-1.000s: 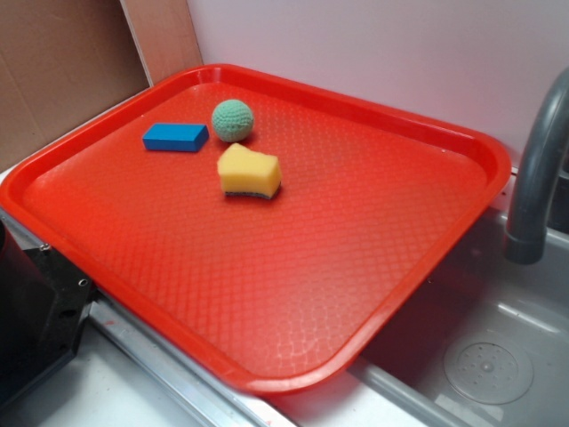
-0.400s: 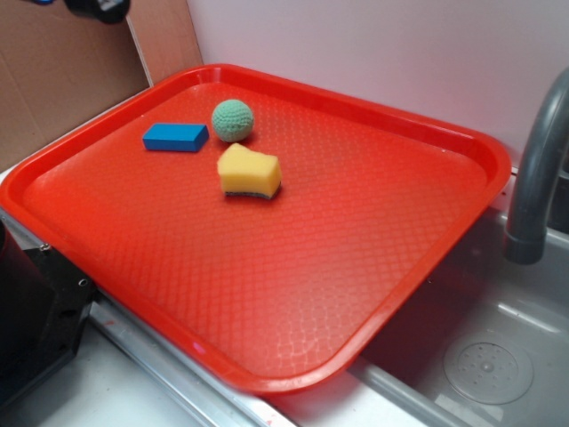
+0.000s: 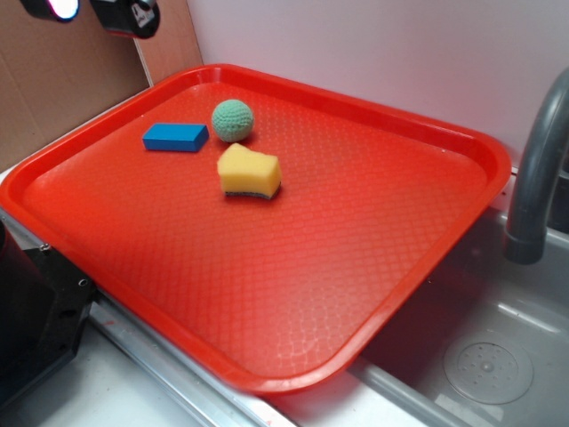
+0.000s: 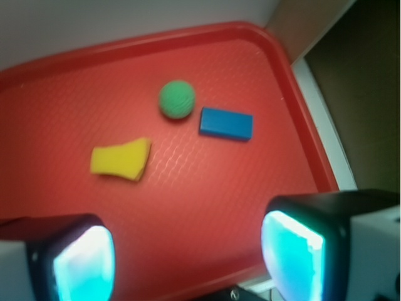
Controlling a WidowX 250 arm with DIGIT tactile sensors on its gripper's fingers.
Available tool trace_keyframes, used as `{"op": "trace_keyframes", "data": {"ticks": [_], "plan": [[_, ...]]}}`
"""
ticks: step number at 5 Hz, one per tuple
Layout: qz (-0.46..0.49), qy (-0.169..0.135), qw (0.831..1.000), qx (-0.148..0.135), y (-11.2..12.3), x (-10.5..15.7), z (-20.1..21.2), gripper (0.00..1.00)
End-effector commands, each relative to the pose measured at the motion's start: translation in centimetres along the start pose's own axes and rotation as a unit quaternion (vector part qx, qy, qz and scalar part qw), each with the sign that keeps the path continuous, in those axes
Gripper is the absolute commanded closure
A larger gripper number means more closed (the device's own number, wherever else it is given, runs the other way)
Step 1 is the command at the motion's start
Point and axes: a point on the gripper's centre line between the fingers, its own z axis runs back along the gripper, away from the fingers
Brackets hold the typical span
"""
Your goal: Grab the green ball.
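Wrist view: gripper (image 4: 188, 251) wide, empty, high above tray (image 4: 56, 75). Green ball (image 4: 177, 100) near far-left corner, close beside blue block (image 4: 226, 123). Centre fingers over ball, straddle clear of block and sponge (image 4: 121, 159), then descend.

Exterior view: gripper (image 3: 96, 11) cut by the top edge; only the lower ends of two dark parts show, so finger spacing cannot be read there. Grey faucet (image 3: 536, 173) cut by the right edge, its top out of frame. Black object (image 3: 36, 307) at lower left cut by the left edge; identity unclear. Red tray (image 3: 373, 356) near corner hides the sink rim beneath it.

Wrist view: whole frame soft, motion-blurred. Both fingers (image 4: 294, 254) cut by the bottom edge, tips in view. Knit texture of the green ball (image 4: 177, 99) not resolvable. Tray's near and left parts run out of frame.
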Motion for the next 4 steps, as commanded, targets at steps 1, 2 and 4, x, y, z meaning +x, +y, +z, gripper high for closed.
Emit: {"op": "trace_keyframes", "data": {"ticks": [1, 2, 4], "plan": [[0.044, -0.029, 0.998, 0.026, 1.3, 1.9, -3.5, 0.0], [0.042, -0.041, 0.998, 0.016, 1.5, 2.9, -4.8, 0.0], [0.027, -0.037, 0.998, 0.045, 1.0, 5.1, -9.5, 0.0]]}}
